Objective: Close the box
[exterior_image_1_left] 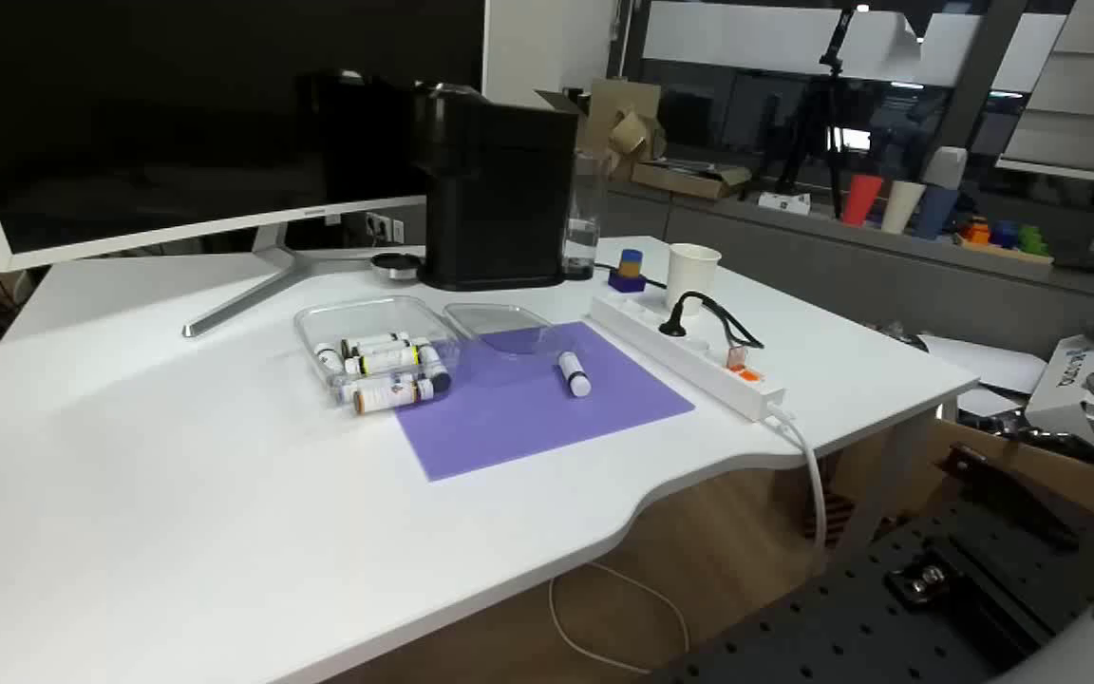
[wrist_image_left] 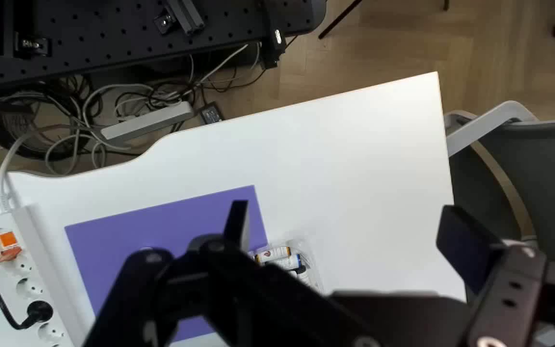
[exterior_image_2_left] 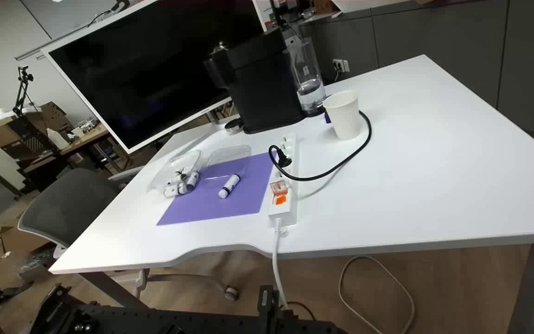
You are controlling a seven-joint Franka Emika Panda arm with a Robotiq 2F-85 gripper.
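We are seeing the gripper (wrist_image_left: 347, 230) spreading its jaws wide apart, low in the wrist view. Left of centre in both exterior views, the clear box (exterior_image_1_left: 368, 316) is lying open, holding bottles (exterior_image_1_left: 386, 361), its lid (exterior_image_1_left: 495, 320) resting rightward.

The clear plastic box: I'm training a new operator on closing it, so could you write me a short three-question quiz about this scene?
1. True or false: the box stands open.
2. Which of these lies on the purple sheet, outside the box: (A) a paper cup, (B) a small white cylinder, (C) a black plug?
3. Fill in, from the wrist view: the gripper is ____ (open or shut).

Key: 1. True; its lid lies beside it, not over it. 2. B. 3. Open.
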